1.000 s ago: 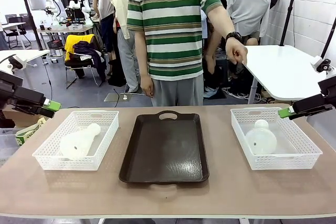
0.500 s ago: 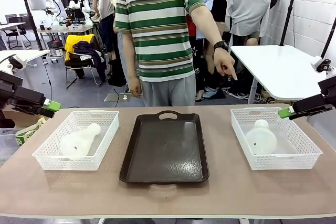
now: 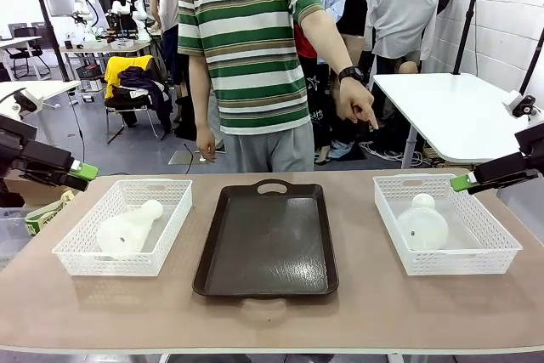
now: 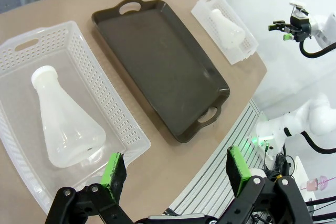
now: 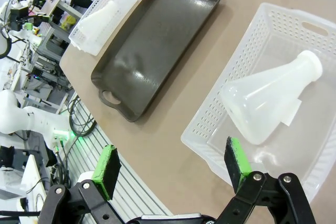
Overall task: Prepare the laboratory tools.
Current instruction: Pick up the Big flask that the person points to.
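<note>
**Start of the reach, both arms parked.** The left gripper (image 4: 175,169) and the right gripper (image 5: 172,163) hang off the two ends of the desk (image 3: 382,312), each with its jaws spread wide and nothing between the green pads.

The left flask (image 3: 127,229) lies on its side in the left basket (image 3: 106,263), with its neck toward the far inner corner and its wide base toward you. The right flask (image 3: 422,223) lies the same way in the right basket (image 3: 463,261), neck pointing to the far wall. The tray (image 3: 265,244) sits bare between the baskets and touches neither.

The person's hand (image 3: 357,104) points downward with one finger, apparently toward the right basket, though the line of the finger is too loose to be sure. Take that flask as the likely first pick.

- **Approach:** Come down from above, inside the basket walls, with the jaws turned across the flask's long axis.
- **Grip:** Close on the short neck or just below it, where the cone is narrowest. On the wide body the smooth taper would probably squeeze out of the pads.
- **Clearance:** Keep both fingers off the mesh. A snagged wall would drag the light basket along.
- **Transfer:** Raise the flask above the rim before you travel sideways. Then tip it base-down over the tray and let go only once the base sits flat.

The left flask calls for the same approach with the left arm.
</note>
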